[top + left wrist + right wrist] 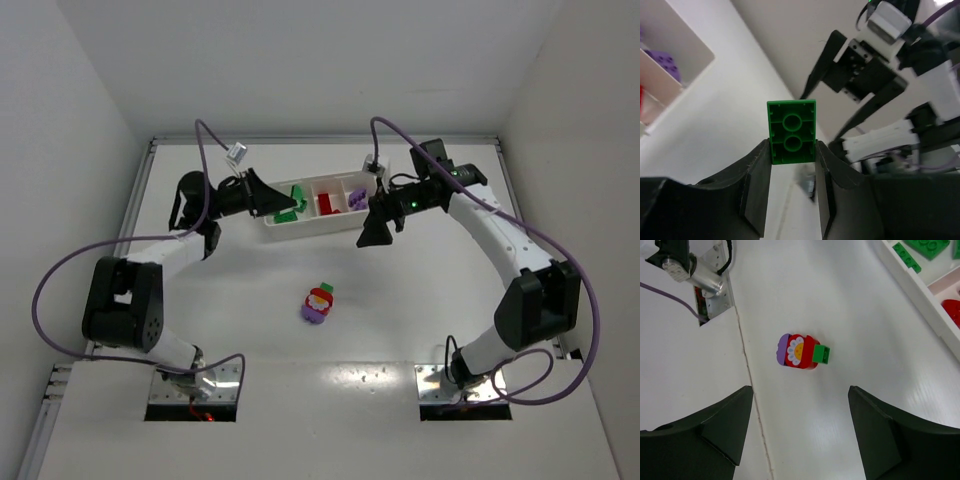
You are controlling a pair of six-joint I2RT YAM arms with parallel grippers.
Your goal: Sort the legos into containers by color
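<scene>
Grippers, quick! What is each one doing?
Left gripper: closed on a green lego.
Right gripper: open, empty.

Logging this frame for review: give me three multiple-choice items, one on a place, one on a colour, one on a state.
1. Where is the mixed-colour clump?
A) in a compartment
B) on the table, apart from the tray
C) in the right jaws

2. What colour is the brick between the left jaws?
A) red
B) purple
C) green

3. How do the right jaws stand?
A) open, empty
B) shut on a brick
C) shut on the tray wall

Answers:
1 B: the top view shows it alone on the table, nearer than the tray.
2 C: the left wrist view shows a green brick.
3 A: the right wrist view shows a wide gap between them.
</scene>
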